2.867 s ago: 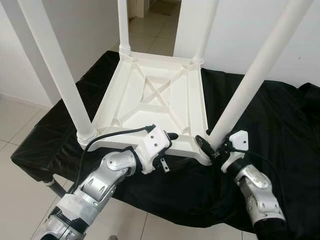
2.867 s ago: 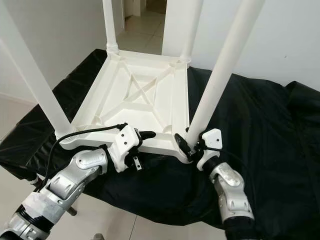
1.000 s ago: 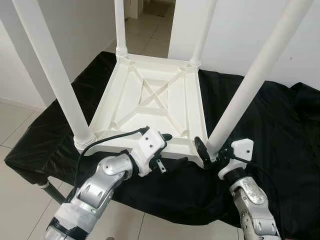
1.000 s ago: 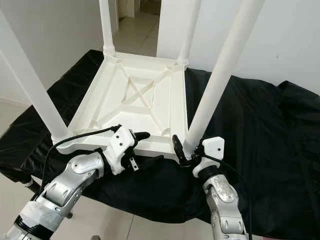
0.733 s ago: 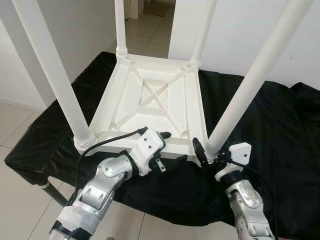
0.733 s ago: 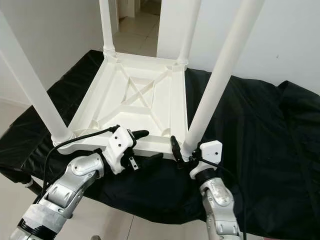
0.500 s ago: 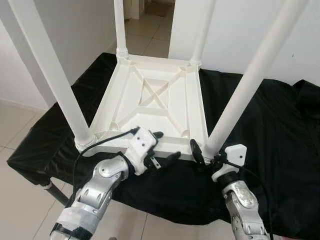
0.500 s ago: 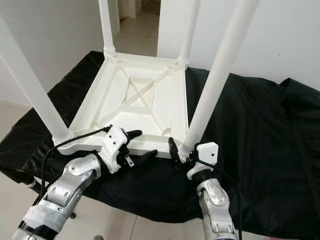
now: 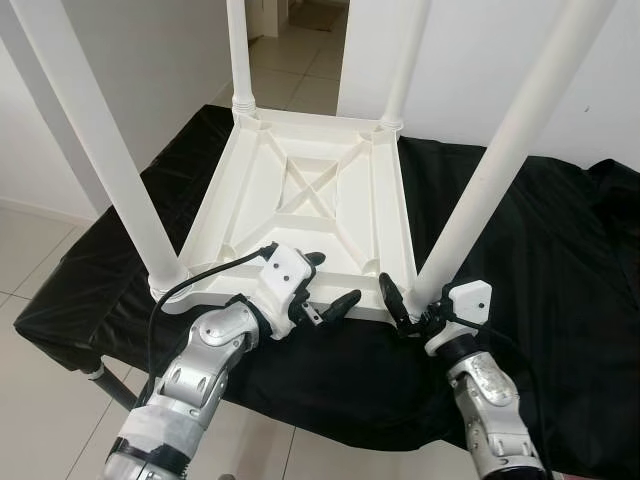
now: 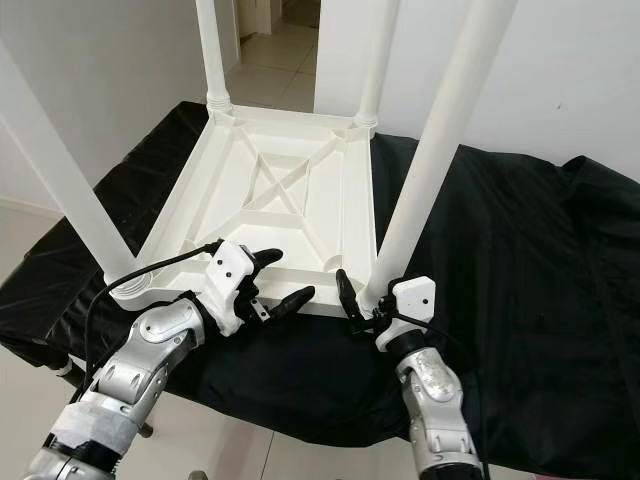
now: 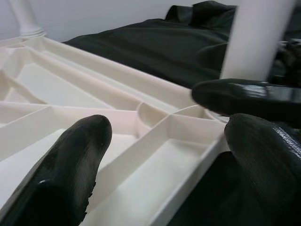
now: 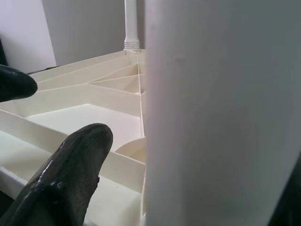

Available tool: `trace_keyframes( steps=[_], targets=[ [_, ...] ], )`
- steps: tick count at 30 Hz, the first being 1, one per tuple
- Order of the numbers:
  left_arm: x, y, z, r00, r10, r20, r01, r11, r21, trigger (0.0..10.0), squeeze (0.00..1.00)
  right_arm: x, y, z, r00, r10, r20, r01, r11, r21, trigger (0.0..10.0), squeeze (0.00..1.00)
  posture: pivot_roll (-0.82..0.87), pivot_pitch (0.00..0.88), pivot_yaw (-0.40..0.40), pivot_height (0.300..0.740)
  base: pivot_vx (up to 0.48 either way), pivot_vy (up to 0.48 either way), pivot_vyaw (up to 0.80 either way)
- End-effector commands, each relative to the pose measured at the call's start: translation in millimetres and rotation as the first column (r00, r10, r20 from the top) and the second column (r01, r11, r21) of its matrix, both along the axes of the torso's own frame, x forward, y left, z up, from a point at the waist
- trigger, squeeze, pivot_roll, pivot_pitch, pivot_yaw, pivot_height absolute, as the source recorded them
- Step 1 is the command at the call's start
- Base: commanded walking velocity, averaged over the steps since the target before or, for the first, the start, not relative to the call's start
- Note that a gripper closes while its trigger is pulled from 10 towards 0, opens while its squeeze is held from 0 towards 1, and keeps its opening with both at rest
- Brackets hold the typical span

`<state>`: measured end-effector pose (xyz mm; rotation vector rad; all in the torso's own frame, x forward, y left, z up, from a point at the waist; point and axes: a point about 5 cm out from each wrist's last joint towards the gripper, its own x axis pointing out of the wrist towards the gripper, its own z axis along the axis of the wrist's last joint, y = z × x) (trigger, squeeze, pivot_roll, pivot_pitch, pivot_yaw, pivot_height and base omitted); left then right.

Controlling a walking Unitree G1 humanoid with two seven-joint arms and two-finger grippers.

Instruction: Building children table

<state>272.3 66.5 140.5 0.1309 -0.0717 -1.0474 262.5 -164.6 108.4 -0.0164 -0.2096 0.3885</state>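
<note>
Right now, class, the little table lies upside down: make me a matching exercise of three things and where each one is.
Column 1:
1. left tool
2. right tool
3. black cloth

Column 2:
A. spread under the white table
B. at the foot of the near right leg
C. open, astride the table's near rim

Pairs: 1-C, 2-B, 3-A
</note>
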Motion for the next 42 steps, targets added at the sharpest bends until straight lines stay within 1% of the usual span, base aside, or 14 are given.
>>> trace_keyframes(
  steps=[1, 6, 7, 8, 9, 11, 12, 25, 26, 27, 28, 33, 35, 42],
  targets=[
    [-11.5, -7.8, -0.4, 0.994, -0.103, -0.026, 0.103, 0.995, 0.011, 10.0, 0.00, 3.0, -1.1, 3.2, 0.998, 0.059, -0.004, -0.059, 0.998, -0.015, 10.0, 0.00, -0.05, 0.000, -0.034, 0.740, 0.000, 0.000, 0.00],
    [-24.7, -16.1, 1.0, 0.977, -0.209, -0.036, 0.210, 0.977, 0.025, 10.0, 0.00, 11.4, -11.2, 8.3, 0.988, 0.155, -0.025, -0.156, 0.986, -0.050, 10.0, 0.00, -0.04, 0.000, -0.033, 0.740, 0.000, 0.000, 0.00],
    [-27.2, -18.3, 2.0, 0.973, -0.225, -0.044, 0.226, 0.974, 0.015, 10.0, 0.00, 13.8, -15.0, 8.8, 0.985, 0.170, -0.035, -0.172, 0.983, -0.060, 8.3, 0.00, -0.04, 0.000, -0.030, 0.740, 0.000, 0.000, 0.00],
    [-28.7, -19.6, 2.8, 0.971, -0.235, -0.048, 0.236, 0.972, 0.009, 10.0, 0.00, 15.2, -17.5, 9.2, 0.983, 0.178, -0.042, -0.181, 0.981, -0.065, 8.3, 0.00, -0.04, 0.000, -0.030, 0.740, 0.000, 0.000, 0.00],
    [-30.1, -21.5, 3.8, 0.968, -0.245, -0.061, 0.245, 0.970, -0.005, 10.0, 0.00, 17.4, -20.6, 9.6, 0.981, 0.190, -0.048, -0.194, 0.978, -0.081, 3.6, 0.00, -0.05, 0.000, -0.027, 0.740, 0.000, 0.000, 0.00],
    [-31.0, -23.0, 4.7, 0.965, -0.253, -0.074, 0.252, 0.967, -0.018, 10.0, 0.00, 19.3, -23.2, 9.8, 0.978, 0.201, -0.058, -0.206, 0.974, -0.090, 3.6, 0.00, -0.05, 0.000, -0.026, 0.740, 0.000, 0.000, 0.00],
    [-31.0, -24.5, 5.9, 0.962, -0.261, -0.083, 0.260, 0.965, -0.028, 10.0, 0.00, 21.9, -26.4, 9.7, 0.973, 0.218, -0.071, -0.225, 0.968, -0.111, 0.0, 0.00, -0.05, 0.000, -0.028, 0.740, 0.000, 0.000, 0.00],
    [-28.9, -25.5, 10.7, 0.959, -0.272, -0.083, 0.271, 0.962, -0.016, 10.0, 0.00, 22.7, -30.8, 7.2, 0.955, 0.271, -0.120, -0.284, 0.953, -0.107, 0.0, 0.00, -0.04, 0.000, -0.033, 0.740, 0.000, 0.000, 0.00],
    [-28.5, -25.5, 10.8, 0.959, -0.272, -0.083, 0.272, 0.962, -0.016, 10.0, 0.00, 22.0, -30.5, 7.0, 0.954, 0.271, -0.126, -0.284, 0.954, -0.099, 3.6, 0.00, -0.04, 0.000, -0.033, 0.740, 0.000, 0.000, 0.00],
    [-28.5, -25.5, 10.8, 0.959, -0.272, -0.083, 0.272, 0.962, -0.016, 10.0, 0.00, 22.0, -30.5, 7.0, 0.954, 0.271, -0.126, -0.284, 0.954, -0.099, 3.6, 0.00, -0.04, 0.000, -0.033, 0.740, 0.000, 0.000, 0.00],
    [-28.5, -25.6, 10.9, 0.959, -0.270, -0.084, 0.269, 0.963, -0.016, 10.0, 0.00, 20.9, -30.1, 7.0, 0.954, 0.271, -0.126, -0.284, 0.954, -0.095, 10.0, 0.00, -0.05, 0.000, -0.041, 0.740, 0.000, 0.000, 0.00],
    [-26.4, -25.2, 10.0, 0.964, -0.250, -0.088, 0.250, 0.968, -0.018, 10.0, 0.00, 16.3, -27.3, 10.6, 0.977, 0.196, -0.086, -0.201, 0.978, -0.052, 10.0, 0.00, -0.05, 0.000, -0.048, 0.740, 0.000, 0.000, 0.00],
    [-24.5, -24.2, 9.7, 0.968, -0.236, -0.088, 0.236, 0.972, -0.017, 10.0, 0.00, 13.1, -23.7, 11.2, 0.994, 0.099, -0.055, -0.100, 0.995, -0.029, 10.0, 0.00, -0.05, 0.000, -0.050, 0.740, 0.000, 0.000, 0.00],
    [-21.6, -23.1, 9.5, 0.970, -0.224, -0.089, 0.224, 0.975, -0.015, 10.0, 0.00, 5.3, -13.3, 4.4, 0.994, -0.081, -0.071, 0.082, 0.997, 0.006, 10.0, 0.00, -0.06, 0.000, -0.051, 0.740, 0.000, 0.000, 0.00]
  ],
)
